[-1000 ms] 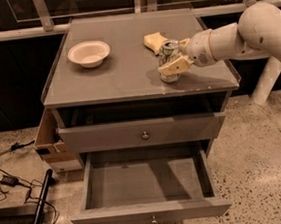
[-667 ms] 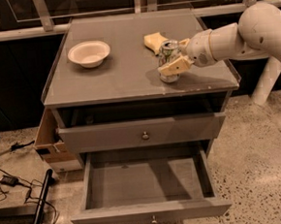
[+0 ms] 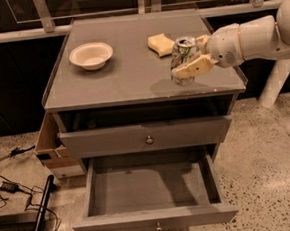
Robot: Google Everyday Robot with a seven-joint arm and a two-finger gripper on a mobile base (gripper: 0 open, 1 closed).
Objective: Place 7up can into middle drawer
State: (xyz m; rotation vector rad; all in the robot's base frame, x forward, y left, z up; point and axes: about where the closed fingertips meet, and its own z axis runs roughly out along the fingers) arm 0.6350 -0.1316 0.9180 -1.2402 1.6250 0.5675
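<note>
The 7up can (image 3: pixel 181 51), white and green with a silver top, is near the right front of the cabinet top (image 3: pixel 121 74), slightly tilted. My gripper (image 3: pixel 187 59) reaches in from the right and is shut on the can, with one pale finger (image 3: pixel 192 67) across its front. The can's base hangs just above the top. The middle drawer (image 3: pixel 151 189) is pulled wide open below and is empty, with its knobbed front (image 3: pixel 156 220) nearest the camera. It lies lower than the can and to its left.
A yellow sponge (image 3: pixel 160 44) lies just behind the can. A white bowl (image 3: pixel 91 55) sits at the top's left. The drawer above (image 3: pixel 146 137) is closed. A cardboard box (image 3: pixel 49 145) and cables (image 3: pixel 10 188) are on the floor at left. A white post (image 3: pixel 275 82) stands at right.
The can now shows clearly in the gripper's grasp, slightly higher and more tilted than before. The arm has shifted. The drawers, bowl and sponge have not moved.
</note>
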